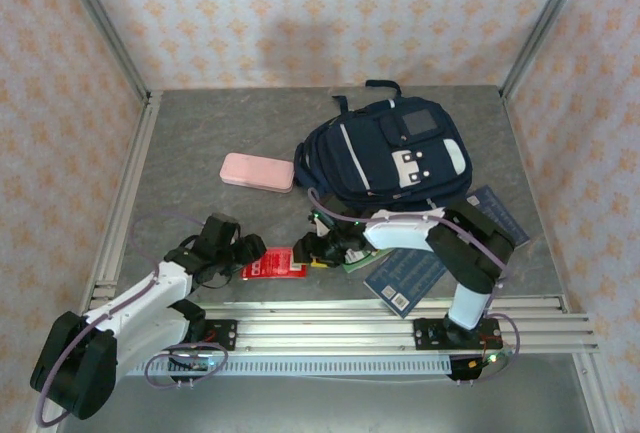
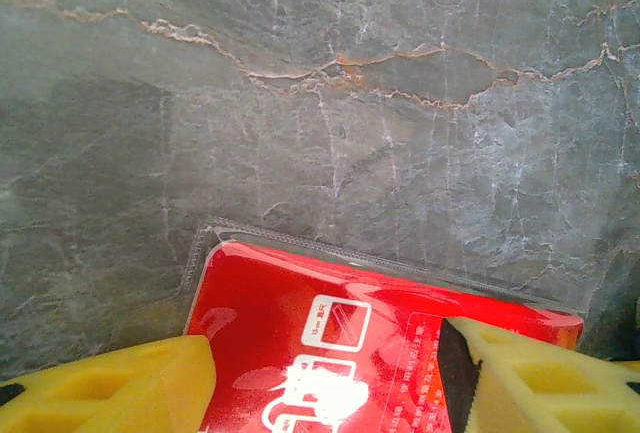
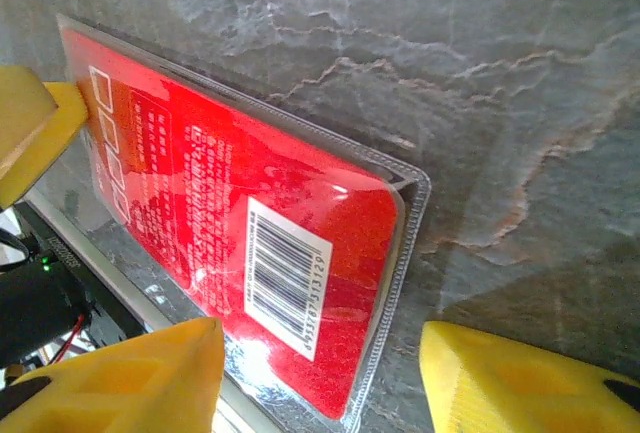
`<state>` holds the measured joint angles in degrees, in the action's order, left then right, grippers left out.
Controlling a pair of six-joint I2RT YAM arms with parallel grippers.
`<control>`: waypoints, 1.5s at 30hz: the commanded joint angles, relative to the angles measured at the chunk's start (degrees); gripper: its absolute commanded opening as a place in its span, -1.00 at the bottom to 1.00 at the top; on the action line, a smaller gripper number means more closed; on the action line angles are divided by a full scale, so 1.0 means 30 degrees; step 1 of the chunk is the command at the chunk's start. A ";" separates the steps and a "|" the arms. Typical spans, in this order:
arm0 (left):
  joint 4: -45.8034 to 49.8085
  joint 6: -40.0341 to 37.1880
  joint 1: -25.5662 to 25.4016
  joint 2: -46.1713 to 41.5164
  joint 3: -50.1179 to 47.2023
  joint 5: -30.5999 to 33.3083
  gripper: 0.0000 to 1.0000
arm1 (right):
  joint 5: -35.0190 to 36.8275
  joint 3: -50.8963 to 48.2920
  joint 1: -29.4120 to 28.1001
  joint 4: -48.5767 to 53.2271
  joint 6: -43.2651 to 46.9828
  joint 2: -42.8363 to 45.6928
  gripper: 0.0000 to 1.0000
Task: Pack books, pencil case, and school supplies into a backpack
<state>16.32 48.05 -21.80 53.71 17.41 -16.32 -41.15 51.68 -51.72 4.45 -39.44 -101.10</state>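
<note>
One red packet (image 1: 272, 264) lies on the tabletop (image 1: 200, 143) near the front edge. Two end effectors hover over its ends, the left end effector (image 2: 327, 388) and the right end effector (image 3: 320, 373), both spread apart and gripping nothing. Just right of it: one green book (image 1: 355, 261) and two dark blue books (image 1: 405, 278) (image 1: 497, 215). Further back: one backpack (image 1: 385, 158) and one pink pencil case (image 1: 257, 171).

High rear camera down onto table (image 1: 200, 143), both wrist cameras close, sharing red packet (image 2: 260, 293)

A grey marbled table (image 1: 200, 133) sits between peach-patterned walls (image 1: 300, 13).
</note>
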 commanded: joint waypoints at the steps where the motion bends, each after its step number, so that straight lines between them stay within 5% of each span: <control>1: 0.0249 -0.0259 0.0251 0.0479 -0.0910 0.0375 0.26 | -0.1815 -0.0408 -0.0134 -0.3473 -0.0684 -0.1227 0.08; 11: 0.0535 -0.0087 0.0236 -0.0077 -0.0852 -0.0404 0.19 | -0.3514 -0.0347 0.0148 -0.7670 -0.2719 -0.1322 -0.18; 17: 0.1791 0.0093 0.0236 -0.1651 -0.0368 -0.0626 0.19 | -0.2551 -0.0752 0.0596 -0.7686 -0.2903 -0.0832 -0.90; 26: 0.4875 -0.0622 0.0238 -0.3890 0.2730 -0.1382 0.55 | -0.1900 -0.1055 0.2227 -0.2159 0.1115 0.4399 -0.97; 31: 0.4882 -0.1970 0.0236 -0.3901 0.5090 -0.3848 0.76 | -0.2207 -0.0269 0.3575 0.1549 0.2922 0.7935 -0.97; 36: 0.4669 -0.3205 0.0236 -0.3511 0.7292 -0.6249 0.86 | -0.6303 -0.0493 0.5244 0.0173 0.1446 1.0500 -1.00; 45: 0.1126 -0.2782 0.0236 -0.3753 0.8347 -1.1591 0.70 | -0.8788 -0.0182 0.5420 -0.1124 -0.0278 1.3581 -1.00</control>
<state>26.39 39.09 -21.58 44.03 41.36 -42.46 -61.82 49.23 -35.51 4.69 -37.91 -62.74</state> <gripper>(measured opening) 0.860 0.072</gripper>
